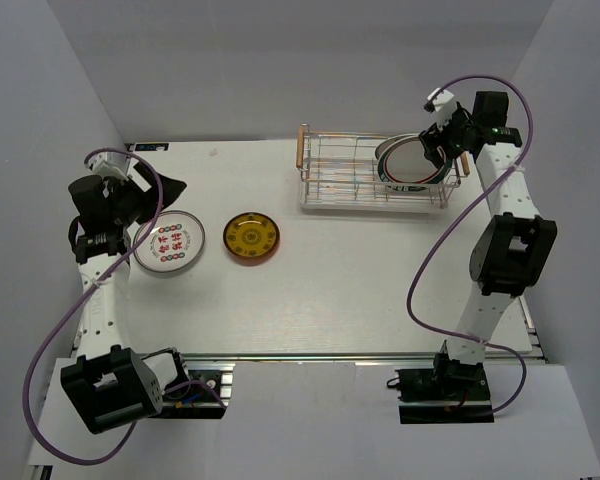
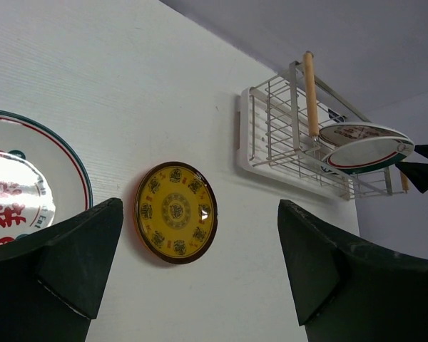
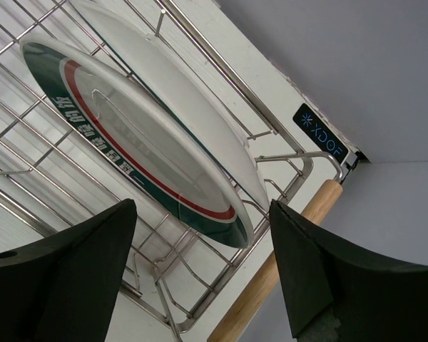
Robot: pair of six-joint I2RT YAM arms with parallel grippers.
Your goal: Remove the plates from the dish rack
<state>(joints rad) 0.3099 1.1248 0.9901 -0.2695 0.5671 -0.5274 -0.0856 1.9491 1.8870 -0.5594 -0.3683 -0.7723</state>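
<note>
The dish rack (image 1: pixel 352 172) stands at the back right of the table, seen also in the left wrist view (image 2: pixel 282 132) and close up in the right wrist view (image 3: pixel 200 285). A large white green-rimmed plate (image 1: pixel 408 163) (image 3: pixel 143 142) leans in its right end, with what looks like a second plate (image 2: pixel 358 133) against it. My right gripper (image 1: pixel 435 150) (image 3: pixel 202 206) is open, its fingers either side of that plate's right rim, not touching. On the table lie a white plate with red markings (image 1: pixel 167 245) (image 2: pixel 21 185) and a small yellow plate (image 1: pixel 251 237) (image 2: pixel 176 212). My left gripper (image 1: pixel 172 186) (image 2: pixel 200 263) hangs open and empty above them.
Light wooden handle bars (image 1: pixel 302 148) (image 3: pixel 292 263) close off the rack's ends. White enclosure walls (image 1: pixel 40 120) surround the table on three sides. A purple cable (image 1: pixel 430 270) loops off each arm. A dark label (image 3: pixel 321 132) sits at the table's back edge.
</note>
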